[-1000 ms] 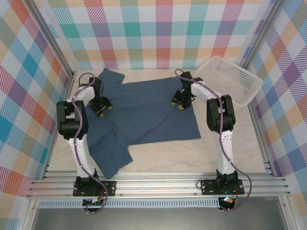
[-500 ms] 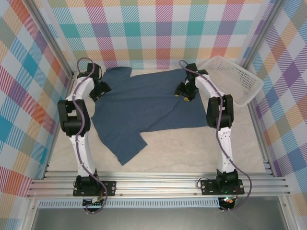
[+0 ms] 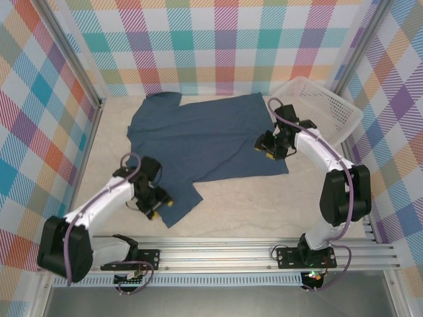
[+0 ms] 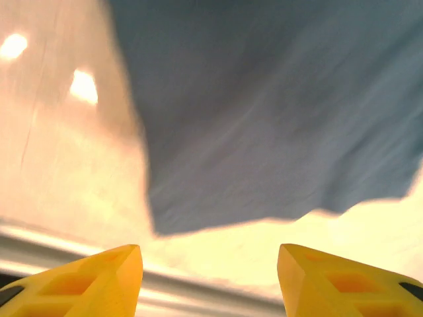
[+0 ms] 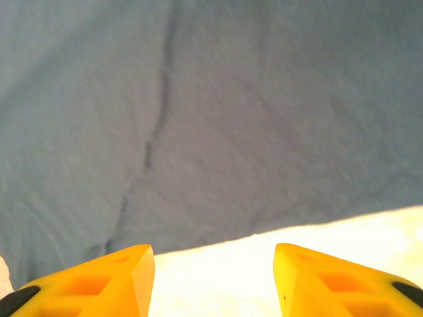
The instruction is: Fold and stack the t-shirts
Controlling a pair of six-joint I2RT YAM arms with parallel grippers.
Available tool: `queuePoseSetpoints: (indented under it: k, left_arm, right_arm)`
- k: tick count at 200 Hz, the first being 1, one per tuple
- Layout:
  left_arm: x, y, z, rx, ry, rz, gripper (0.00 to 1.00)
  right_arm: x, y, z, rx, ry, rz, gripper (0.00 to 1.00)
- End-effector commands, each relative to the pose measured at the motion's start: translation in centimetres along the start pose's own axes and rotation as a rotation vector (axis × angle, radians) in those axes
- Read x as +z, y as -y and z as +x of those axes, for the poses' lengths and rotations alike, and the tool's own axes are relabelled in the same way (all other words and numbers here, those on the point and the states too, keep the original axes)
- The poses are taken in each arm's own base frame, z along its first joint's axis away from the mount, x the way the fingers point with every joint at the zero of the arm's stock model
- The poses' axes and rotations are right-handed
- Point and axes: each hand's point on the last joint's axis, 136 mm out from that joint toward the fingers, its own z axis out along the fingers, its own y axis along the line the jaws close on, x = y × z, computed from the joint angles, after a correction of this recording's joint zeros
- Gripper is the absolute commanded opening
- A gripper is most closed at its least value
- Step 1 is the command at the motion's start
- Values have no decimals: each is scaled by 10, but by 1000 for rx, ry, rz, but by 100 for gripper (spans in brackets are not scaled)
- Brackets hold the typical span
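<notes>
The navy-blue t-shirt (image 3: pixel 198 139) lies spread flat toward the back of the table, one sleeve (image 3: pixel 177 201) pointing at the near left. My left gripper (image 3: pixel 157 206) hovers just left of that sleeve, open with nothing between its yellow fingers. From the left wrist, the left gripper (image 4: pixel 208 254) faces the sleeve's corner (image 4: pixel 264 132) over bare table. My right gripper (image 3: pixel 268 150) sits at the shirt's right edge, open and holding nothing. Seen from the right wrist, the right gripper (image 5: pixel 213 254) is over pale table, just short of the shirt's hem (image 5: pixel 218 165).
A white mesh basket (image 3: pixel 324 109) stands at the back right, close behind the right arm. Checked walls close off the back and sides. An aluminium rail (image 3: pixel 218 247) runs along the near edge. Bare table (image 3: pixel 264 205) lies in front of the shirt.
The shirt slid toward the back, then both grippers came off it. The left arm swung to the near sleeve; the right moved to the shirt's right edge.
</notes>
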Motion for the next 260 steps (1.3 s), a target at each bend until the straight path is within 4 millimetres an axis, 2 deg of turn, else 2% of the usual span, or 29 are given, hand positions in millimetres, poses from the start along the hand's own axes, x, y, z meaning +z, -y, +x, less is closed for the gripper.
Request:
queuePoseSetpoints:
  k: [1, 22, 50, 106, 132, 146, 156, 166, 178, 190, 202, 220, 236, 260]
  left_arm:
    - [10, -9, 36, -64, -95, 25, 56]
    - [27, -17, 48, -82, -108, 32, 55]
    - [36, -25, 38, -94, -33, 20, 51]
    - [38, 1, 11, -76, 77, 46, 46]
    - [48, -4, 12, -60, 54, -13, 41]
    - [53, -5, 11, -49, 60, -23, 33]
    - [53, -4, 6, -35, 82, -27, 20]
    - [49, -5, 0, -16, 117, -49, 0]
    - [37, -2, -9, 14, 186, -66, 0]
    - [19, -9, -15, 35, 267, -104, 0]
    - [1, -21, -17, 22, 329, -120, 0]
    - [-24, -49, -15, -26, 385, -142, 0]
    - [-40, -71, -8, -78, 411, -131, 0]
    - [-60, -92, -2, -129, 443, -81, 0]
  right_arm:
    - [4, 12, 19, 38, -33, -22, 51]
    - [6, 27, 28, 61, -56, -25, 51]
    - [4, 34, 37, 50, -66, -25, 50]
    - [-3, 36, 49, 33, -68, -48, 50]
    - [-4, 39, 51, 40, -65, -38, 50]
    - [-6, 39, 49, 41, -52, -36, 50]
    - [-8, 40, 47, 44, -41, -30, 50]
    - [-8, 44, 47, 47, -35, -8, 51]
    - [-8, 55, 46, 64, -26, 51, 52]
    - [-8, 68, 44, 86, -12, 97, 53]
    - [-8, 78, 40, 106, 3, 133, 53]
    - [-6, 89, 31, 126, 12, 172, 54]
    - [2, 92, 27, 132, -16, 192, 54]
    - [16, 98, 26, 149, -50, 228, 54]
